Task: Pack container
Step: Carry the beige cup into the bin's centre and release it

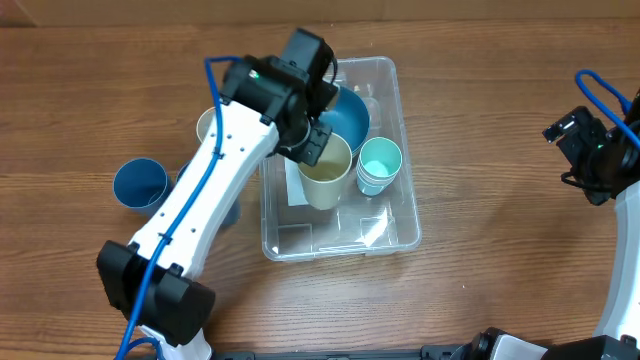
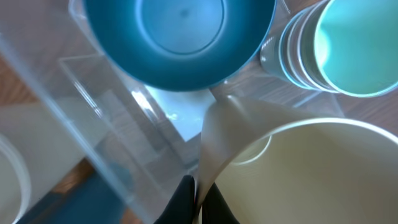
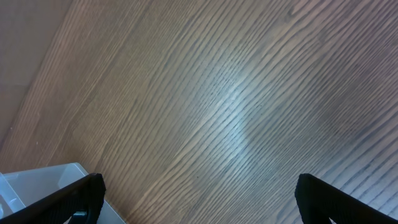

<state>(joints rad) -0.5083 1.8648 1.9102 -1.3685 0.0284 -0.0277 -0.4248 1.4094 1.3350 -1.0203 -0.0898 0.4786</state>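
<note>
The clear container (image 1: 300, 240) sits mid-table with a white label on its base. Inside it are a blue bowl (image 1: 348, 115) at the far end, a stack of teal cups (image 1: 380, 165) and a cream cup (image 1: 327, 178). My left gripper (image 1: 315, 142) is shut on the cream cup's near rim. In the left wrist view the fingers (image 2: 200, 199) pinch the wall of the cream cup (image 2: 311, 174), with the blue bowl (image 2: 180, 37) and teal cups (image 2: 348, 50) beyond it. My right gripper (image 1: 590, 155) is open and empty over bare table at the right (image 3: 199, 205).
A blue cup (image 1: 140, 183) stands on the table left of the container. A cream bowl (image 1: 208, 125) and another blue item (image 1: 230, 212) lie partly hidden under my left arm. A corner of the container (image 3: 37, 186) shows in the right wrist view.
</note>
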